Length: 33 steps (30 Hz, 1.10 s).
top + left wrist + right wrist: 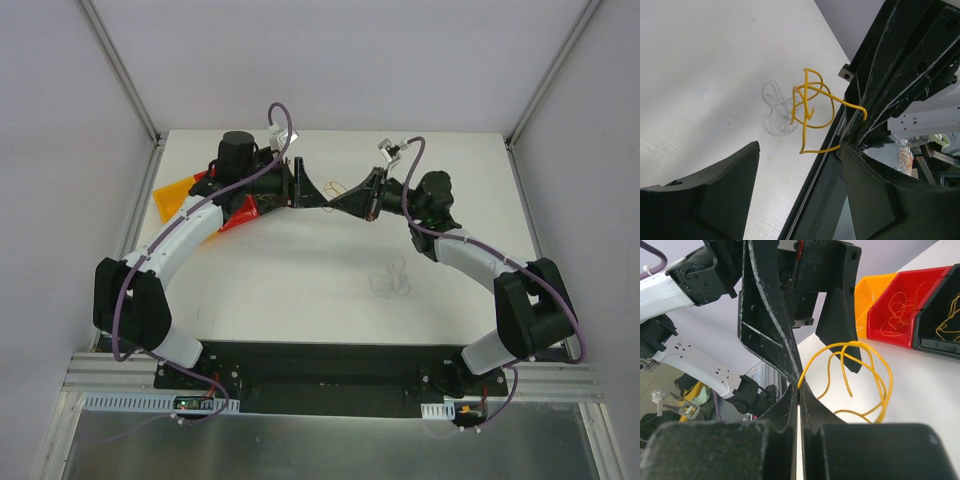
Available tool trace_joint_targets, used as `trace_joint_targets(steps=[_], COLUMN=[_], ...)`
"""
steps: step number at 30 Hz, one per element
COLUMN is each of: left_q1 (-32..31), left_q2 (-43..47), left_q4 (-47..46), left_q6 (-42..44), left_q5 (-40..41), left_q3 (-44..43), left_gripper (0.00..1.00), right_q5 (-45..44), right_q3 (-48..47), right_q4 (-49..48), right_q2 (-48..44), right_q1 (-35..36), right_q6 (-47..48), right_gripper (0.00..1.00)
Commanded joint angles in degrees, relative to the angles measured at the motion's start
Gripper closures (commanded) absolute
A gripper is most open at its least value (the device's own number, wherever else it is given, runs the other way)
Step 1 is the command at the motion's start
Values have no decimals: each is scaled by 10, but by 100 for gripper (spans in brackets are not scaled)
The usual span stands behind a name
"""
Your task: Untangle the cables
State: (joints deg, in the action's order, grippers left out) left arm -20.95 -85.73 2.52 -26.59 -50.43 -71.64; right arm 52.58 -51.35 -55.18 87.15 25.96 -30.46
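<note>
A: R arm's jaws?
B: The right gripper [799,385] is clamped tight, pinching 1 yellow strand of the cables [805,91] at its tips.
A: And L?
B: The left gripper [800,147] has its jaws spread wide, holding nothing; 1 finger sits right against the right's tips.
A: Cables where?
B: Loops hang btwn both grippers, over the worktop [300,290], far-middle, near the red bin [890,335].
</note>
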Motion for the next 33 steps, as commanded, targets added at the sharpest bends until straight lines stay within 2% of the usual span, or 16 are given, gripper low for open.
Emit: trace_joint_targets(steps=[1,8,13,16,18,20,21,26,29,33], left_q1=[-6,5,3,3,3,5,5,6,12,26], left_q2=[-13,-26,-51,-56,-58,-65,-70,-58,-49,-31], left_q4=[-9,27,28,38,74,151,182,224,227,227], left_q6=[-7,11,11,19,41,65,73,87,83,74], left_q5=[13,61,45,67,119,199,256,398,436,436], left_q3=[-2,-6,-12,-12,-24,-53,-68,-81,-77,-76], left_gripper=[38,48,62,69,84,100,100,100,100,100], right_q5=[-11,-30,-56,-67,-74,-86,-95,-178,-216,-251], right_q3=[-9,-1,13,20,24,27,31,48,64,77], right_q4=[-22,-26,-28,-28,-24,-6,8,95,118,153], right_q2=[-38,-65,-86,-98,-109,-123,-131,-189,-232,-267], right_q1=[22,61,72,78,84,89,94,115,124,123], right_q6=[25,43,53,63,72,89,103,189,215,233], right_gripper=[99,100,100,100,100,100,100,100,99,100])
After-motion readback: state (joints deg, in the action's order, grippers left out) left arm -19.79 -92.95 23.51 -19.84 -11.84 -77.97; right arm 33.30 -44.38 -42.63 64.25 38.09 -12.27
